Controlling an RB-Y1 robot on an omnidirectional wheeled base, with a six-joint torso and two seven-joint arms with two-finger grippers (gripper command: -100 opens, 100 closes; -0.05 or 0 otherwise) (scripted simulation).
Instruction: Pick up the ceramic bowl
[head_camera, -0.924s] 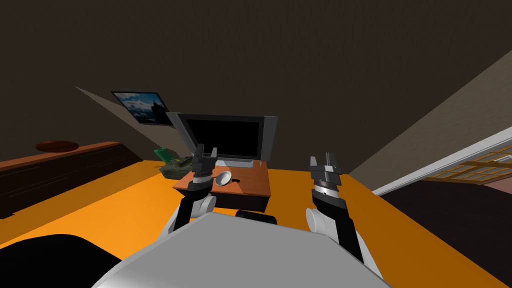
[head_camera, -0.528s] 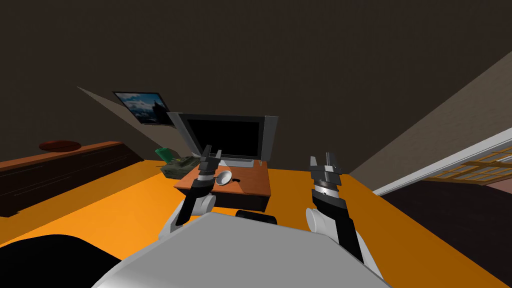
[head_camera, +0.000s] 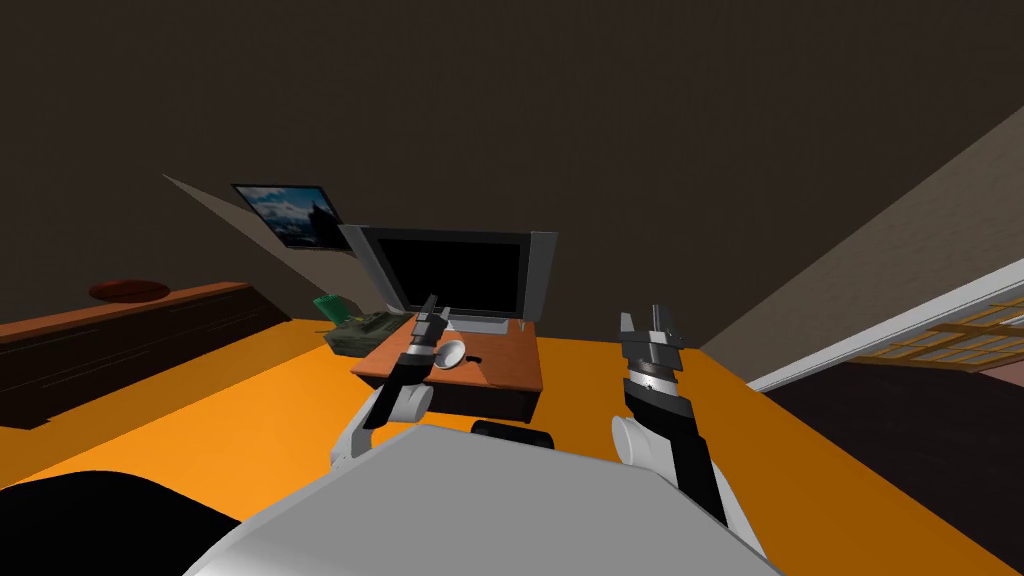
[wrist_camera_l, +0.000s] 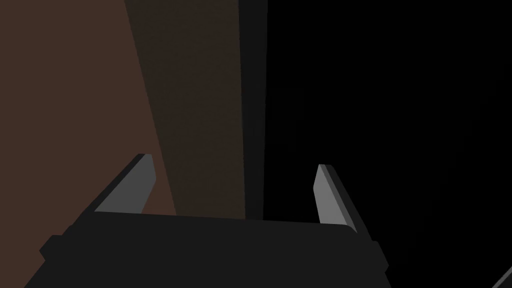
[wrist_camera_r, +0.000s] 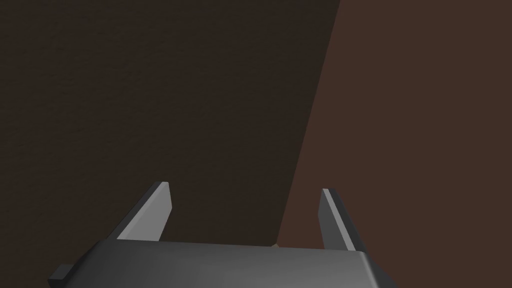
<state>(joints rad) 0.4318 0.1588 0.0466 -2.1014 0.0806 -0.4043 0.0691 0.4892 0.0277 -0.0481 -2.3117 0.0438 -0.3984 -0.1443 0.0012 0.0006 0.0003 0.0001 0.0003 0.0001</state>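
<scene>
Bowl, white and shallow, sits tilted on the brown tabletop of a low stand, just in front of the dark television, with a small dark object lying beside it.

Compared with the earlier head views, the left claw has swung inward toward the bowl and now hangs just beside and above its rim, on the robot's left of it. Its wrist has also turned: the two fingers that showed side by side before now look closer together, still as two separate tips. The head camera itself has shifted slightly, since the whole scene slides a little across the picture. The bowl has not moved on the tabletop.

The left forearm reaches forward and up from the shoulder, slanting over the near corner of the tabletop. In the left wrist view, the left claw stands wide open and holds nothing; beyond it are a flat brown surface and a black one.

The right arm is raised well apart on the other side, over the orange floor, in the same place as before. The right claw points upward, its fingers spread wide and empty.

An olive-green, tank-like model rests beside the tabletop's left end.
</scene>
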